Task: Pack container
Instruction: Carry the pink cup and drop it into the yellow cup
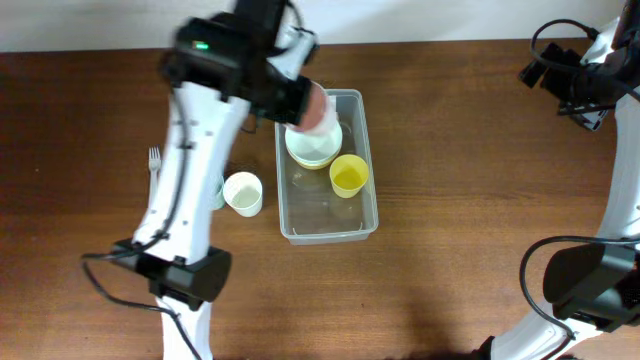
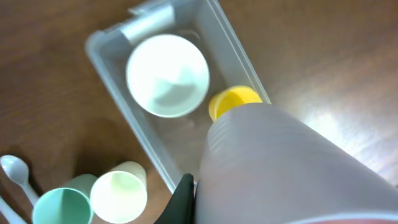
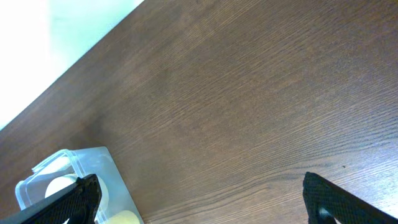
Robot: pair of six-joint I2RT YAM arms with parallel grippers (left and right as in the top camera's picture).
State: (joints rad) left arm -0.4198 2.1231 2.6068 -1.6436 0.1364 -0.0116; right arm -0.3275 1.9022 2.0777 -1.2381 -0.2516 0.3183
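Observation:
The clear container [image 1: 322,218] lies mid-table, long side running away from me. It holds a pale bowl [image 1: 313,146] at its far end and a yellow cup [image 1: 349,176] beside it. My left gripper [image 1: 300,100] is shut on a pink cup [image 1: 317,106] and holds it on its side above the container's far end. In the left wrist view the pink cup [image 2: 286,168] fills the lower right, above the container [image 2: 106,56], the bowl [image 2: 166,76] and the yellow cup [image 2: 233,99]. My right gripper [image 1: 572,78] is open and empty at the far right; its wrist view shows it [image 3: 202,202] over bare wood.
A cream cup [image 1: 243,193] stands left of the container, with a green cup [image 2: 62,205] beside it, largely hidden by my left arm from overhead. A fork [image 1: 154,158] lies further left. A white spoon [image 2: 15,171] lies near the cups.

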